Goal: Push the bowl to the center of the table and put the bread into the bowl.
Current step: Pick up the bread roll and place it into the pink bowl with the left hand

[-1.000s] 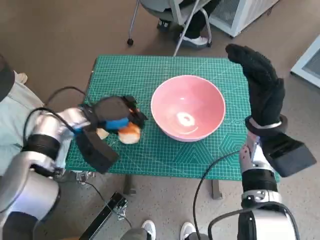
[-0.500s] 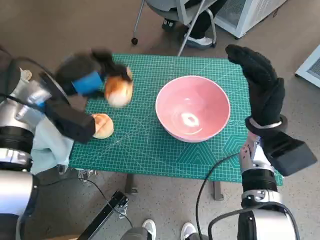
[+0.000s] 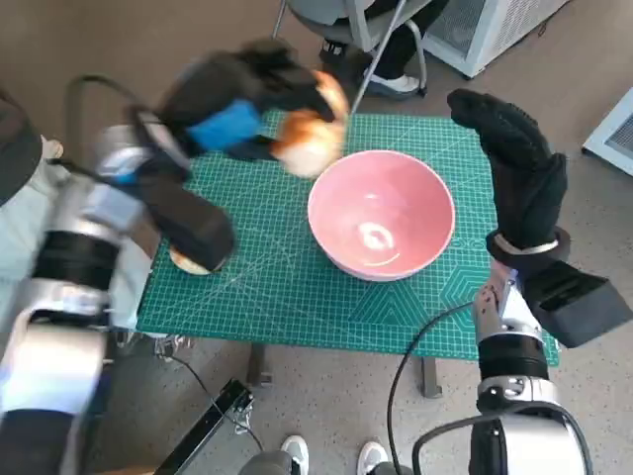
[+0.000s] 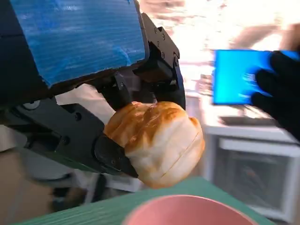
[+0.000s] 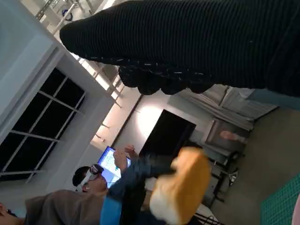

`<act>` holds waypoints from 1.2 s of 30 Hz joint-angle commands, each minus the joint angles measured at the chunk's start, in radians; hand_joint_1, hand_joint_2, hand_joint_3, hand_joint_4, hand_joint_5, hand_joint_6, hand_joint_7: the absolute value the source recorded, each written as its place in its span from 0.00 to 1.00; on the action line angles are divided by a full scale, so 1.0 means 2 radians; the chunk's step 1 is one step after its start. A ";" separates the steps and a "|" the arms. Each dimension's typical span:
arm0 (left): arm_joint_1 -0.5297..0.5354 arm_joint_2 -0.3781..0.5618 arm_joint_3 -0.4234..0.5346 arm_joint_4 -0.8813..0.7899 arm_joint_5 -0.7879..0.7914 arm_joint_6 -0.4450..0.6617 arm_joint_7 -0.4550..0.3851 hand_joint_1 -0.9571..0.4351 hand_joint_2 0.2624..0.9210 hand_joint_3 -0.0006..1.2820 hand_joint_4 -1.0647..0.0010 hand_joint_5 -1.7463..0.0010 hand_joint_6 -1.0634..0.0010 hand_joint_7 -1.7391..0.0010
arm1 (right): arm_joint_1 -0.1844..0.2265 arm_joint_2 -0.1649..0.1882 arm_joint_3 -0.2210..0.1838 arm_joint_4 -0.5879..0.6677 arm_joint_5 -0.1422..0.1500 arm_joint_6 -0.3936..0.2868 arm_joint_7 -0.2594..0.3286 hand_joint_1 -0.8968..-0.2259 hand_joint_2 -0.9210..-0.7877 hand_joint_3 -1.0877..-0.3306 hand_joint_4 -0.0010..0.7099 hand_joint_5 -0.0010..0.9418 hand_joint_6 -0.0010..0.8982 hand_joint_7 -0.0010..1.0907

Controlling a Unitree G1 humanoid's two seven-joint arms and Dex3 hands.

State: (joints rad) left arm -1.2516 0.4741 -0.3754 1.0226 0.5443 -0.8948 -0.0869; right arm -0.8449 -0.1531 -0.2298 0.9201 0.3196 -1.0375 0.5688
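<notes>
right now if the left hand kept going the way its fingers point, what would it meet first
Probably nothing on the table: the left hand holds the bread just off the pink bowl's far-left rim, fingers pointing out above it. Height above the rim is unclear.

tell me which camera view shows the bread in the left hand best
The left wrist view: the bread roll fills mid-frame, sharp, gripped by the left hand above the pink bowl. In the head view the roll is motion-blurred beside the bowl's far-left rim. The right wrist view shows it as an out-of-focus yellow blob.
</notes>
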 commanded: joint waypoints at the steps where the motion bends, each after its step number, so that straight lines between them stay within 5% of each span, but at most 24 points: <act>1: -0.025 -0.033 -0.020 0.042 0.028 0.006 0.026 0.69 1.00 0.06 0.41 0.36 0.37 0.29 | 0.003 0.002 0.000 -0.001 0.006 0.006 0.005 0.42 0.00 0.48 0.48 0.00 0.02 0.73; 11: -0.037 -0.087 -0.060 0.100 0.073 0.050 0.051 0.69 1.00 0.08 0.43 0.32 0.40 0.29 | 0.011 0.001 0.000 -0.010 0.003 0.003 0.003 0.43 0.00 0.48 0.47 0.00 0.02 0.73; 17: -0.035 -0.103 -0.068 0.117 0.075 0.085 0.029 0.69 1.00 0.08 0.43 0.31 0.42 0.30 | 0.014 0.000 -0.001 -0.015 0.007 0.005 0.005 0.43 0.00 0.48 0.47 0.00 0.02 0.73; 20: -0.030 -0.110 -0.065 0.125 0.066 0.113 -0.017 0.69 1.00 0.19 0.54 0.23 0.60 0.19 | 0.017 -0.001 -0.002 -0.019 0.008 0.005 0.005 0.44 0.00 0.48 0.47 0.00 0.02 0.73; 21: -0.028 -0.111 -0.064 0.126 0.064 0.119 -0.029 0.66 0.95 0.20 0.68 0.37 0.73 0.31 | 0.017 -0.001 -0.002 -0.020 0.008 0.005 0.005 0.45 0.00 0.49 0.47 0.00 0.02 0.73; 25: -0.024 -0.108 -0.055 0.122 0.046 0.135 -0.088 0.63 0.97 0.10 0.87 0.79 0.93 0.58 | 0.020 -0.003 -0.003 -0.023 0.008 0.006 0.003 0.45 0.00 0.49 0.47 0.00 0.02 0.73; 29: -0.023 -0.100 -0.040 0.112 0.025 0.139 -0.129 0.62 0.93 0.05 0.94 0.90 0.98 0.67 | 0.020 -0.004 -0.004 -0.024 0.006 0.005 -0.001 0.45 0.00 0.49 0.47 0.00 0.01 0.73; 36: -0.001 -0.064 -0.020 0.075 0.001 0.110 -0.141 0.58 0.86 0.02 0.99 0.96 1.00 0.74 | 0.020 -0.004 -0.003 -0.026 -0.002 0.001 -0.010 0.45 0.00 0.49 0.47 0.00 0.01 0.73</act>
State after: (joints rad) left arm -1.2844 0.3004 -0.4414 1.2144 0.5801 -0.6388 -0.3576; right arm -0.8316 -0.1544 -0.2354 0.8706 0.3239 -1.0381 0.5599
